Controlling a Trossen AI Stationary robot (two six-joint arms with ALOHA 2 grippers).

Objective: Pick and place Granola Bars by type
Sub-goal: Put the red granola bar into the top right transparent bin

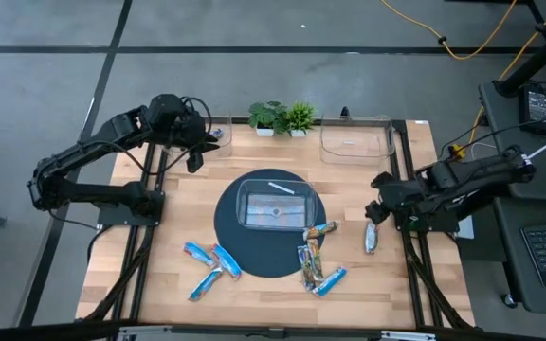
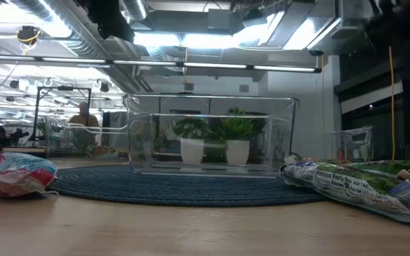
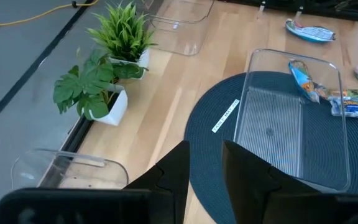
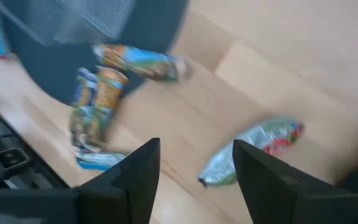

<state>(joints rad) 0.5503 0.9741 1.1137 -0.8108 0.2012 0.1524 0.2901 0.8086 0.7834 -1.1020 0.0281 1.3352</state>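
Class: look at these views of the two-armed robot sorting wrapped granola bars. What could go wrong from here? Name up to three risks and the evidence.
1. The open right end effector hovers above the lone grey-silver foil bar; the flat, shiny wrapper might slip from a pinch.
2. The orange-brown multicoloured bars lie touching by the dark round mat, so one grasp might drag a neighbour.
3. The open left end effector sits close to the clear plastic bin and might knock it.

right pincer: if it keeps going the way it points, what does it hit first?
Most likely the grey-silver bar lying alone on the wood. The open right pincer frames it, though depth is unclear; it may reach bare table first.
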